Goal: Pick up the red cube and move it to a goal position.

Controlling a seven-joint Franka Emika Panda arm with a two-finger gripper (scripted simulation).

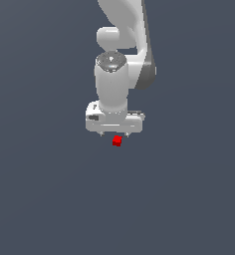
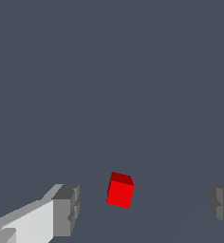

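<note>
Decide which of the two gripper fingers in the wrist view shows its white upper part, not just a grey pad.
The finger on the far side of the red cube from the cropped one; it alone shows a white section.

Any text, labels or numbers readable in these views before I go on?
None. The red cube has plain faces, the claw and its fingers carry no markings, and the white arm shows no readable label. The dark floor is bare of signs.
</note>
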